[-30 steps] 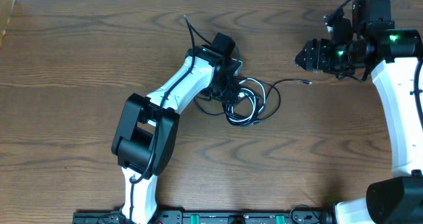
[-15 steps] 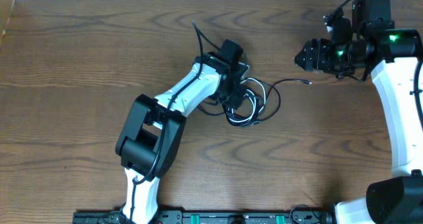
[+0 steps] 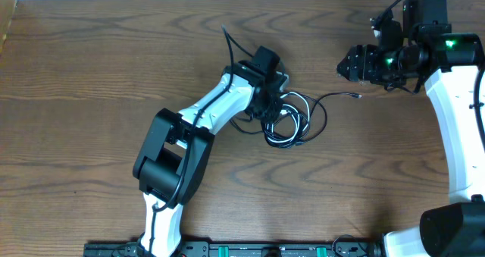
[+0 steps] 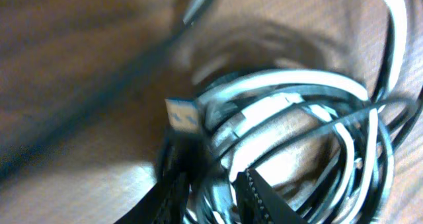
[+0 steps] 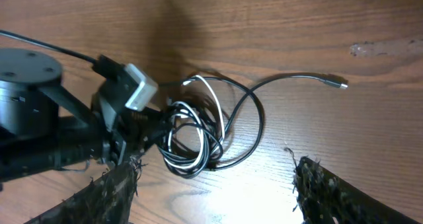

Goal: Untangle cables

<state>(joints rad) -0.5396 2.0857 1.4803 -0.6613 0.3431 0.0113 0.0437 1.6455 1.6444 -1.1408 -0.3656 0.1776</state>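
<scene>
Knot: black cable (image 3: 323,119) and white cable (image 4: 393,32) lie coiled together on the counter (image 3: 91,60), directly under the left claw (image 4: 211,191), with strands running between its fingers. The left claw is partly closed. The wrist view is blurred, so I cannot tell if it grips a strand.

The right claw (image 3: 342,66) is wide open and empty, well apart from the knot.

Key relation: the black cable's loose tail leaves the knot toward the right claw, its plug end (image 5: 340,84) lying near that claw and ahead of its fingertips. The tail's long axis runs roughly claw to claw.

Judgement: the right arm is nearer the tail. Draw it along that line while the left pins the coil.
</scene>
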